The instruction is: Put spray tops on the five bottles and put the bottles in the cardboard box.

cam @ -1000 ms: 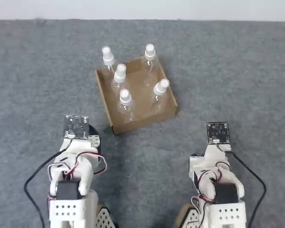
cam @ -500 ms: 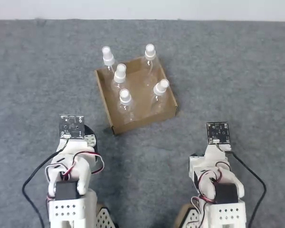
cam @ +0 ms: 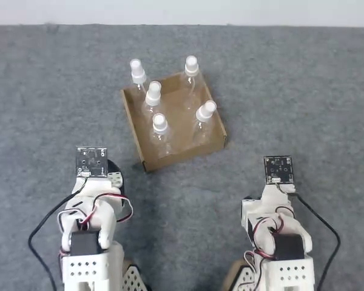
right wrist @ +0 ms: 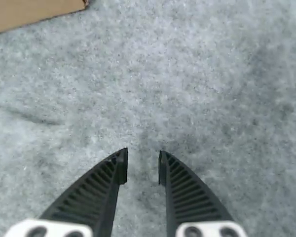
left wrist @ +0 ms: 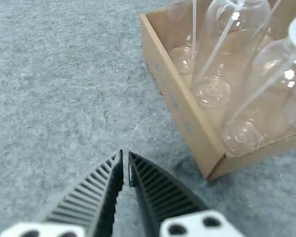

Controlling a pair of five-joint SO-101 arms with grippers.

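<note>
The cardboard box [cam: 185,153] sat at the middle of the grey worktop [cam: 303,91], and all five clear bottles [cam: 159,136] stood upright inside it, each already capped with a white spray top [cam: 160,123]. My left end effector [left wrist: 124,163] hung low over the worktop just near and left of the box's near-left corner, its fingers drawn together on nothing. My right end effector [right wrist: 142,160] sat near and to the right, well apart from the box, with its fingers a narrow gap apart and empty.
</note>
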